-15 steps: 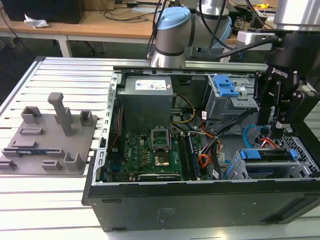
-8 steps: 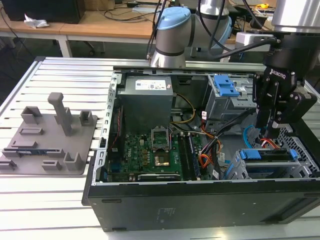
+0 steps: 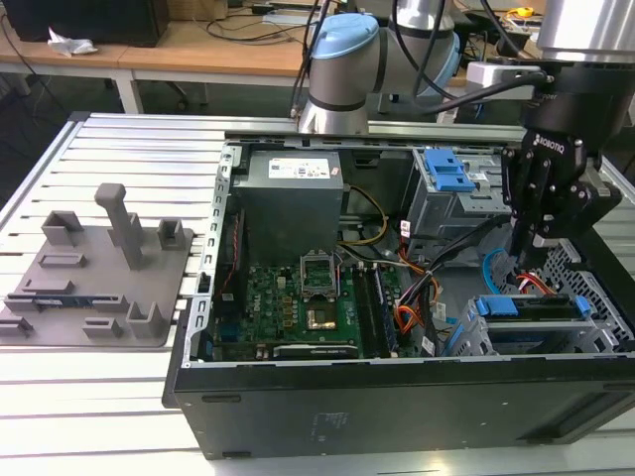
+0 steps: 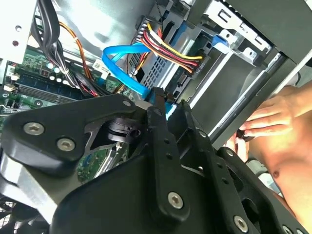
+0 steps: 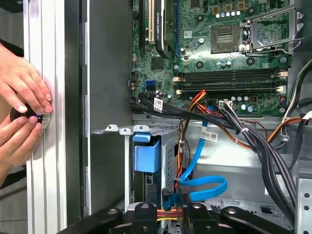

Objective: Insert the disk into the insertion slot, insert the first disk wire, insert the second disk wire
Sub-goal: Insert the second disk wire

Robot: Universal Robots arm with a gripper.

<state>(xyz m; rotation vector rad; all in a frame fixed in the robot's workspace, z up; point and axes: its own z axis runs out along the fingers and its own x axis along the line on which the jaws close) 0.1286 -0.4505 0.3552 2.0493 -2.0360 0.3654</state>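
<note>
The gripper (image 3: 537, 260) hangs inside the open computer case (image 3: 397, 397), low over the insertion slot (image 3: 466, 332), where the disk (image 3: 526, 307) already sits in its blue carrier. The fingers are partly apart. The second disk wire (image 4: 124, 66) loops just beside the fingertips, its end reaching between them. The first disk wire (image 4: 165, 48) runs close by, its dark connector seated at the disk. A person's hands (image 5: 22, 112) rest on the table (image 5: 44, 73) beyond the case wall.
</note>
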